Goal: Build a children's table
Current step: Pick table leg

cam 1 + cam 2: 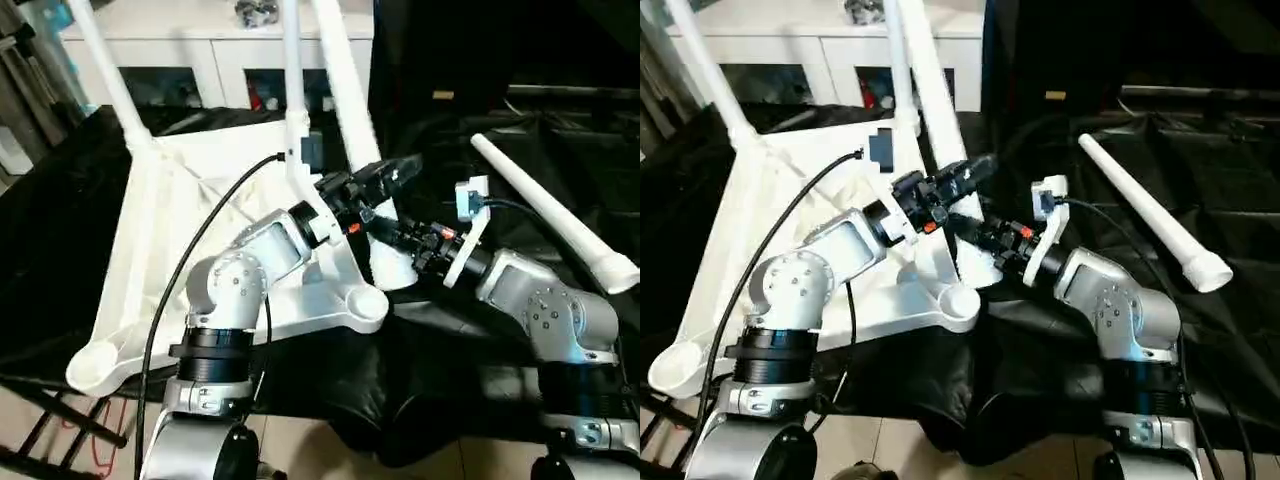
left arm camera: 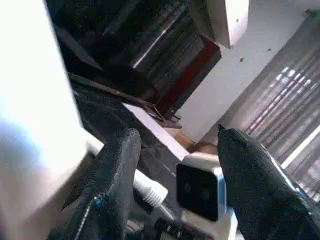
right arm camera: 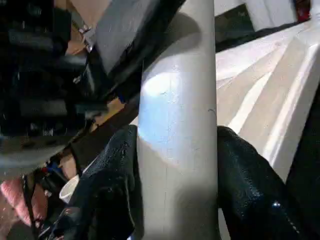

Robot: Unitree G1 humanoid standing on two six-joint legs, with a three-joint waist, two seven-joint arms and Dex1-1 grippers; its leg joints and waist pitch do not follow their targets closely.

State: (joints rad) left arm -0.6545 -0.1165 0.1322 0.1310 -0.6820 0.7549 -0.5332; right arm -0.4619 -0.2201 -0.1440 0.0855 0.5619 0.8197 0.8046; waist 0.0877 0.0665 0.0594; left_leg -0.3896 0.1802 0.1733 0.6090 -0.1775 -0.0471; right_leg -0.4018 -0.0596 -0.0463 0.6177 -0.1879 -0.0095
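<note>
White plastic tabletop (image 1: 150, 270) lies underside-up on the draped work table's (image 1: 1240, 330) left half. We find the right gripper (image 3: 175, 165) pinching the third leg (image 1: 345, 100) at the near-right socket; left gripper (image 2: 175, 165) spread, empty. Press straight down, keeping the leg plumb. Count: two legs standing, one held in the right gripper, one leg (image 1: 555, 215) loose at right.

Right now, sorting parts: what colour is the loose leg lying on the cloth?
White; the loose leg shows best in the left eye view.

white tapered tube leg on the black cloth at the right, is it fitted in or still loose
Loose. The white tapered tube leg lies flat on the black cloth, apart from the upturned white plastic tabletop.
</note>
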